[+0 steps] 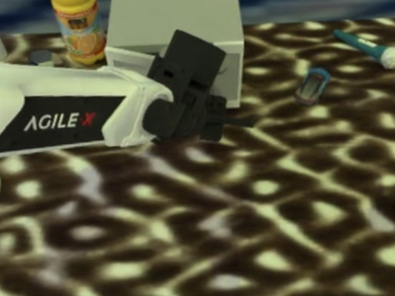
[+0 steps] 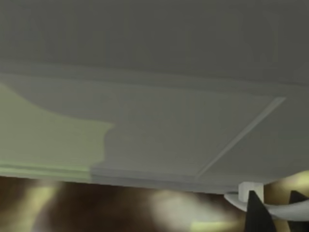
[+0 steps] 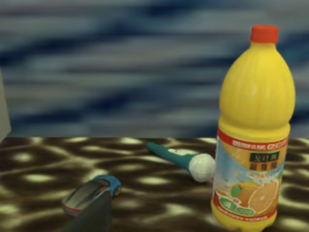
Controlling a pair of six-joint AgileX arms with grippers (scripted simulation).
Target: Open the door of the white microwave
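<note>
The white microwave [image 1: 172, 21] stands at the back of the table, centre-left. My left arm reaches in from the left, and its black left gripper [image 1: 190, 89] is pressed against the microwave's front. The door [image 1: 129, 61] [image 2: 159, 130] shows beside the arm, its top edge slanting a little out from the box. In the left wrist view the door fills the picture. The pale handle [image 2: 251, 190] curves between the two dark fingertips [image 2: 256, 215], and the left gripper [image 2: 276, 212] is shut on it. My right gripper [image 3: 94, 217] is outside the top view, parked away from the microwave.
An orange juice bottle [image 1: 79, 25] stands left of the microwave, beside a grey disc [image 1: 41, 58]. A blue toy car [image 1: 311, 84] [image 3: 91, 193] and a teal microphone with a white head [image 1: 369, 47] [image 3: 181, 158] lie at the right. Another juice bottle [image 3: 253, 130] stands near the right gripper.
</note>
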